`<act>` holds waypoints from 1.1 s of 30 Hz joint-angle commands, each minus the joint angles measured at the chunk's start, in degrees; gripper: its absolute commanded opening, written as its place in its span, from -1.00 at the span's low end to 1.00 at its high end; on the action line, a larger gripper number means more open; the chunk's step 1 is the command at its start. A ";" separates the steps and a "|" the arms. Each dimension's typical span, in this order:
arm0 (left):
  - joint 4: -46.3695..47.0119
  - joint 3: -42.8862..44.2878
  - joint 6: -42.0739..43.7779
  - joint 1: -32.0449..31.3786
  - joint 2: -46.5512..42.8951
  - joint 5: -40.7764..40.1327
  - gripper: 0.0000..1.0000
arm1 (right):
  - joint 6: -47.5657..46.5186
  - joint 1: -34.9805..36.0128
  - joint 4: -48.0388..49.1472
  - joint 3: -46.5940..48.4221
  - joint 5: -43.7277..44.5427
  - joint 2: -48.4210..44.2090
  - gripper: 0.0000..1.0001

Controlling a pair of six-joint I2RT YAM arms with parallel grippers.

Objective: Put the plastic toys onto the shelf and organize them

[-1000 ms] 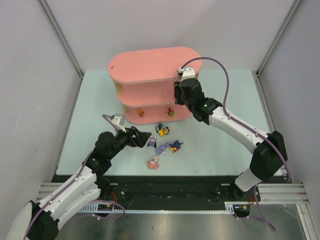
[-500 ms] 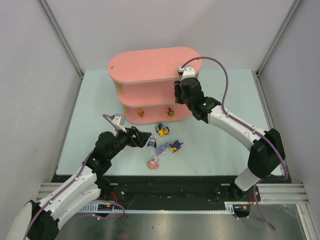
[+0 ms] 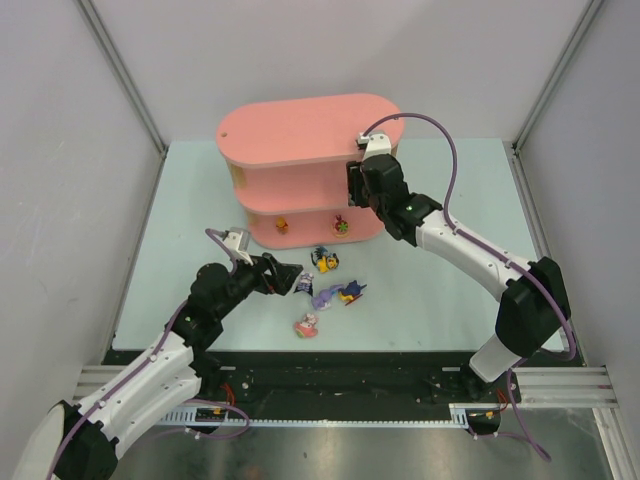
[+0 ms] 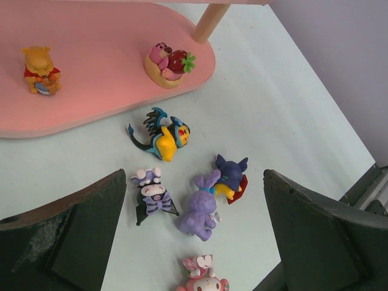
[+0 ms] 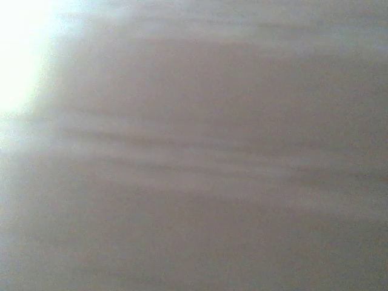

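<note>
The pink shelf [image 3: 300,130] stands at the back of the table. On its bottom board [image 4: 91,66] stand a yellow bear toy [image 4: 40,70] and a pink strawberry toy [image 4: 170,60]. On the table in front lie a yellow-blue toy [image 4: 165,134], a black-eared toy [image 4: 153,195], a purple rabbit [image 4: 202,207], a dark blue and red toy [image 4: 230,176] and a pink toy [image 4: 205,276]. My left gripper [image 4: 194,182] is open and empty, hovering over the black-eared toy and the rabbit. My right gripper [image 3: 352,190] reaches into the shelf's middle tier, its fingers hidden. The right wrist view is a blur.
The loose toys lie in a tight cluster [image 3: 325,290] just in front of the shelf. A wooden post [image 4: 209,21] rises at the right end of the bottom board. Grey walls close in the table on three sides.
My right gripper has shifted slightly left, further into the shelf's middle tier. The left arm and the toys have not moved.
</note>
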 commanded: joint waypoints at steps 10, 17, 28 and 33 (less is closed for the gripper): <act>-1.03 1.24 0.26 0.27 -1.09 -1.08 0.99 | -1.87 -0.01 -1.84 2.44 -1.15 -10.00 0.15; -5.86 2.04 1.05 0.27 -2.84 -3.27 1.00 | -0.73 2.45 -7.57 -6.77 -1.33 -23.44 0.15; -12.17 3.18 -0.80 0.18 -0.03 -3.01 0.88 | 15.25 12.64 -11.10 -27.07 -0.63 -34.18 0.14; -18.95 4.32 -0.79 -1.58 0.41 -4.68 0.70 | 19.84 19.05 -8.29 -30.86 -0.45 -31.54 0.14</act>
